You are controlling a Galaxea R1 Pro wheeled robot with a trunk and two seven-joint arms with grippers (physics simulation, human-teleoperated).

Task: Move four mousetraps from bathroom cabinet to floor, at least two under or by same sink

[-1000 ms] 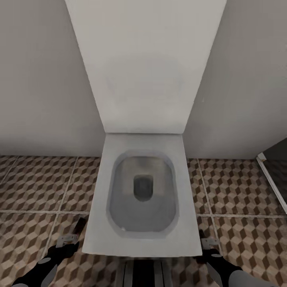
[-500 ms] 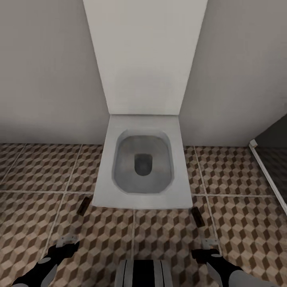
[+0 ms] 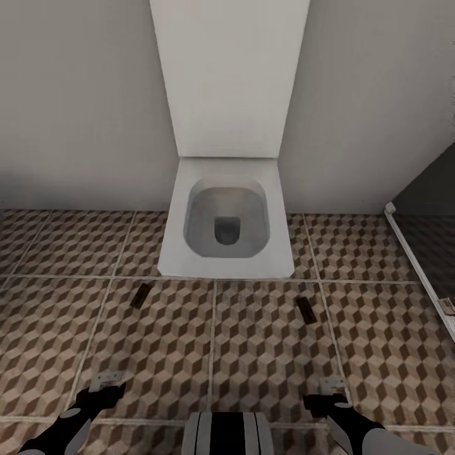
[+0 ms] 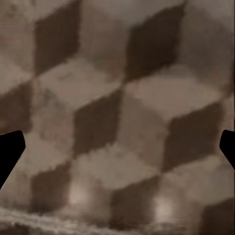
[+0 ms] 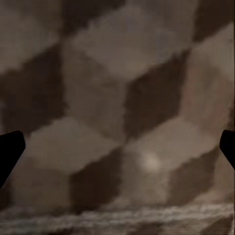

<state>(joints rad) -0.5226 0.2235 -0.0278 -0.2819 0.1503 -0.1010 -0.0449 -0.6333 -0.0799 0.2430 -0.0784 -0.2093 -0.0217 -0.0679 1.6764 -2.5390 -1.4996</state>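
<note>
Two small flat brown mousetraps lie on the cube-patterned bathroom floor (image 3: pixel 253 341) in front of a toilet, one to the left (image 3: pixel 140 296) and one to the right (image 3: pixel 306 311). My left gripper (image 3: pixel 106 381) hangs low over the tiles, nearer me than the left trap and apart from it. My right gripper (image 3: pixel 330 384) hangs likewise behind the right trap. The left wrist view has the left gripper (image 4: pixel 117 152) open over bare tile. The right gripper (image 5: pixel 117 152) is open too, with nothing in it. The cabinet and the sink are out of view.
A white boxy toilet (image 3: pixel 226 189) stands against the pale wall straight ahead. A white frame rail (image 3: pixel 414 259) with a dark panel runs along the floor at the right. My trunk (image 3: pixel 227 435) shows at the bottom centre.
The whole picture has shifted: the camera has drawn back from the toilet, which is now smaller and higher up. Both mousetraps have come fully into sight. The grippers keep their place in the picture.
</note>
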